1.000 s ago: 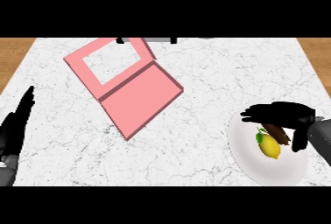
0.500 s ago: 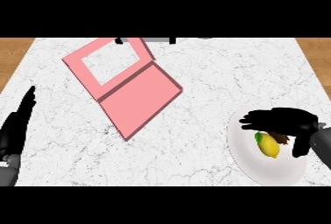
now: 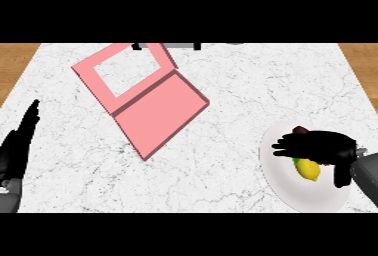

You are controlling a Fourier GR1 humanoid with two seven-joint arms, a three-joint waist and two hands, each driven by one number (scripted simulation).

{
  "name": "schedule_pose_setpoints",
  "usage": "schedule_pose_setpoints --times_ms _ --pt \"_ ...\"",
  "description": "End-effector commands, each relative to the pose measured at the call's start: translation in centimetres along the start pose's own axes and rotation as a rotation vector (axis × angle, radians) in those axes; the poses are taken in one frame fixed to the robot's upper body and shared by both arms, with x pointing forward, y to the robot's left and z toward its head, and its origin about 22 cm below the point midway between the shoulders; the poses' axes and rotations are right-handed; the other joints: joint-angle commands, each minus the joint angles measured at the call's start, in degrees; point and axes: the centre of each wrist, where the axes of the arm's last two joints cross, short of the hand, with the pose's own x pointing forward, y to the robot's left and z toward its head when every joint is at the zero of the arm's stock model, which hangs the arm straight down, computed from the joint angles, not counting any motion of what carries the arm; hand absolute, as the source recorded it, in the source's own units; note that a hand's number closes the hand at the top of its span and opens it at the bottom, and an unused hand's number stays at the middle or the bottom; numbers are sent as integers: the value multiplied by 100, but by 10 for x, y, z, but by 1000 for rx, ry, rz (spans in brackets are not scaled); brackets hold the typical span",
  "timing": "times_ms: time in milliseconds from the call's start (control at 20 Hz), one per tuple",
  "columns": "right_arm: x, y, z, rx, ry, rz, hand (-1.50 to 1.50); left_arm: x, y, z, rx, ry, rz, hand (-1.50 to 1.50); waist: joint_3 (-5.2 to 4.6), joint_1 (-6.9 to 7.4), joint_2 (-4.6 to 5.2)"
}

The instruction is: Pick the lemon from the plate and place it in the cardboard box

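A yellow lemon [image 3: 308,170] lies on a white plate [image 3: 295,194] at the counter's lower right. My right hand [image 3: 321,146] is spread directly over it, fingers pointing left and thumb pointing down beside the lemon's right end. The fingers are not curled round the lemon, and the palm hides its upper part. The box [image 3: 159,114] is pink and flat, lying open at the upper left of the counter, its windowed lid [image 3: 122,70] folded back. My left hand [image 3: 21,145] rests open at the left edge, fingers up.
A small brown thing [image 3: 299,131] sits on the plate's far rim, just beyond my right hand. White marble counter [image 3: 221,165] stretches between plate and box. Wooden floor shows past the counter's left and right edges.
My right hand has moved down and slightly left over the plate, now covering more of the lemon. The lemon, box and left hand have stayed put.
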Motion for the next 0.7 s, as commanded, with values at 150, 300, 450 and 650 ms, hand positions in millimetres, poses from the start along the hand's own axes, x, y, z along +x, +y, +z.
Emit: schedule_pose_setpoints --times_ms 150,300,450,650 --pt "10 20 -22 6 21 -52 150 15 -5 0 -2 10 0 0 3 -2 3" --pt "8 16 -42 -177 13 50 150 -1 3 -1 -1 -4 -19 0 6 32 16" --pt "0 14 -39 -210 19 83 150 -3 -1 -9 -16 0 23 0 3 14 15" --pt "4 -1 -47 -333 7 115 150 -9 6 -16 8 0 9 0 1 -15 18"
